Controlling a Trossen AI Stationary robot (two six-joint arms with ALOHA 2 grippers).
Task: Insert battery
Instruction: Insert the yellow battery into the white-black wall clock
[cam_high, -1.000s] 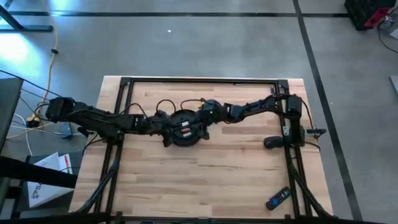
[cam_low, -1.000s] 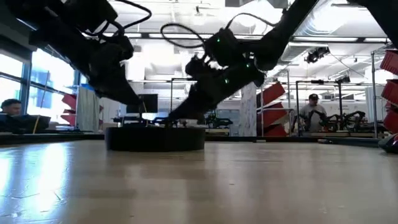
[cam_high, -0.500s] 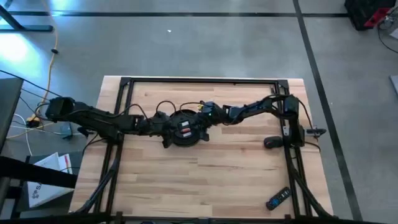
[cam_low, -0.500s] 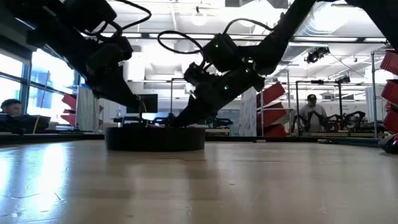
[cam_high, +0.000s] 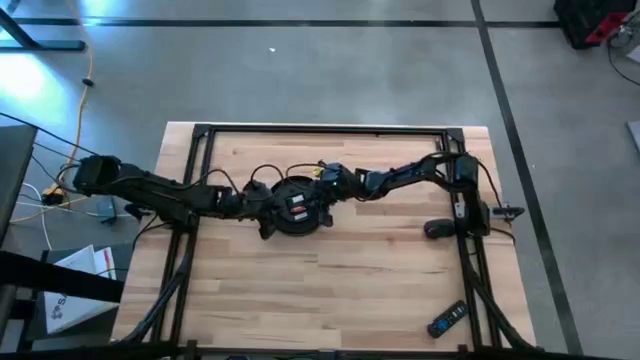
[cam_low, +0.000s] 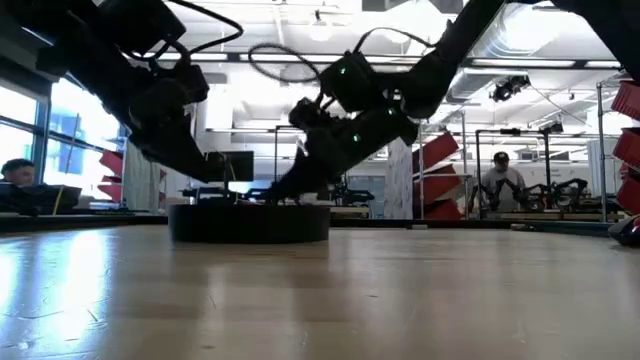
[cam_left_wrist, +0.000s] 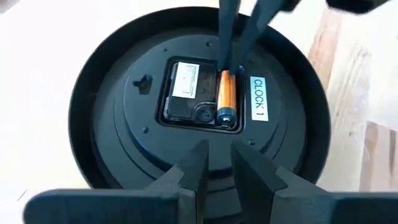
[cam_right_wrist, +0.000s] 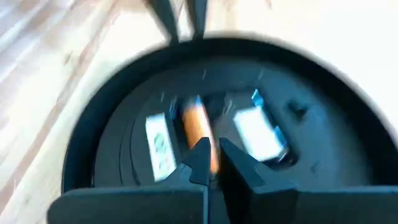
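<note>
We have the left gripper (cam_left_wrist: 219, 163) at the clock (cam_high: 294, 205) rim on its own side, fingers nearly closed with only a thin gap and nothing between them; we read that as bracing the round black housing so it doesn't slide, though contact with the rim isn't clear from any view. Just ahead of those fingertips, the orange battery (cam_left_wrist: 226, 98) lies lengthwise in the compartment at the clock's centre, next to a white label (cam_left_wrist: 259, 107) reading CLOCK 1. It looks seated or close to it. Opposite, the right gripper (cam_right_wrist: 212, 163) comes in from the far side, tips down at the battery's end, fingers narrowed with a small gap; we judge it's pressing the cell home rather than gripping it. We can't tell whether the battery's far end is fully under its contact, since the right fingertips cover it in the left wrist view and the right wrist view is smeared. The low view shows only the clock's side wall. A remote (cam_high: 446, 319) sits well in front of the right arm, unused.
</note>
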